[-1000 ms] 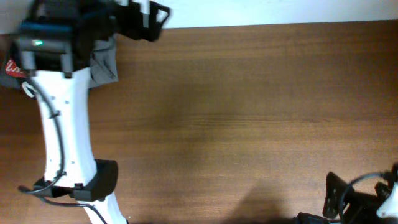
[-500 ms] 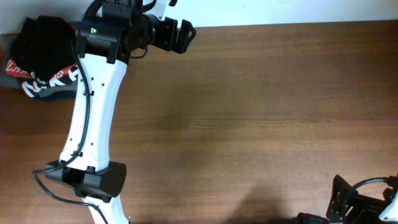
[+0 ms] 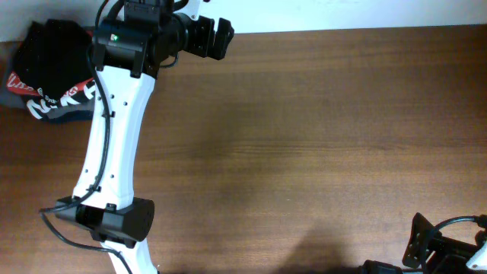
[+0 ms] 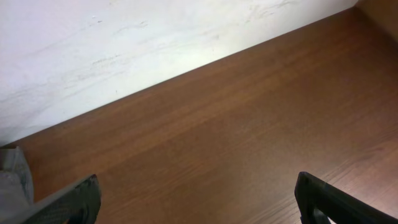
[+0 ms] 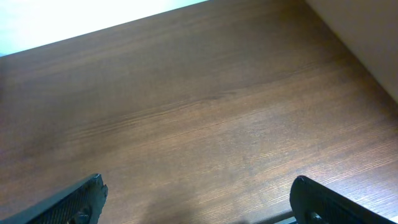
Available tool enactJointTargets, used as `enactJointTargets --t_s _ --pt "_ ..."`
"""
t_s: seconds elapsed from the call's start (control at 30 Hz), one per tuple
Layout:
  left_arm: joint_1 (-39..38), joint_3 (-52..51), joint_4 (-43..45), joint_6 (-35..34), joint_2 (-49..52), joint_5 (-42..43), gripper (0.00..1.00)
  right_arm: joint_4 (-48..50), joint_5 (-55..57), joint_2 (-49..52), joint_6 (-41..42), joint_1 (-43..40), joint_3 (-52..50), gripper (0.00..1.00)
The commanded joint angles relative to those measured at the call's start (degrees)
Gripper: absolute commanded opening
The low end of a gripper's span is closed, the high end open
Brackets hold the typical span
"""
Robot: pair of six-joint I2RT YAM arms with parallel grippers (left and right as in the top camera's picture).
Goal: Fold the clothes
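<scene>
1. Overhead view: the black garment (image 3: pixel 53 47) lies bunched in the far left corner of the table (image 3: pixel 319 137), against the wall edge. It is not spread flat.
2. It sits on top of a small pile. A red shirt (image 3: pixel 79 88) with white lettering shows at the near edge of the black garment, and a grey garment (image 3: pixel 70 116) shows at the bottom edge of the pile.
3. The left arm (image 3: pixel 114 137) reaches from the near left edge of the table to the far edge, passing just beside the pile on its right.
4. The left gripper (image 3: pixel 222 38) points to the right, away from the pile. The arm's wrist section lies between it and the black garment, so there is no contact.
5. Left wrist view: both fingertips show in the bottom corners of the frame, wide apart, with only bare table and the white wall (image 4: pixel 124 43) between them. Nothing is gripped.
6. A strip of grey fabric (image 4: pixel 10 180) shows at the left edge of that view. Which garment it belongs to cannot be told.
7. The right gripper (image 3: pixel 418 242) sits at the near right corner of the table, well apart from the pile, diagonally opposite it.
8. Right wrist view: the fingertips stand wide apart over bare wood and hold nothing.
</scene>
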Motion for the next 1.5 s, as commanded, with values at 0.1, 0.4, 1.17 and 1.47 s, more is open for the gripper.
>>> enactJointTargets --t_s 0.1,0.4,1.17,1.47 --pt "-0.1 -0.1 0.1 -0.5 0.2 -0.8 0.99 -1.1 1.6 0.0 0.3 -0.2 -0.2 0.99" --pt "-0.2 -0.1 0.1 -0.5 0.2 -0.8 0.99 -1.2 1.6 0.0 0.3 -0.2 -0.2 0.99" --pt "-0.2 -0.1 0.1 -0.5 0.2 -0.8 0.99 -1.2 1.6 -0.3 0.3 -0.2 -0.3 0.99" --pt "-0.2 -0.1 0.1 -0.5 0.2 -0.8 0.99 -0.1 1.5 -5.2 0.3 -0.2 -0.3 0.99"
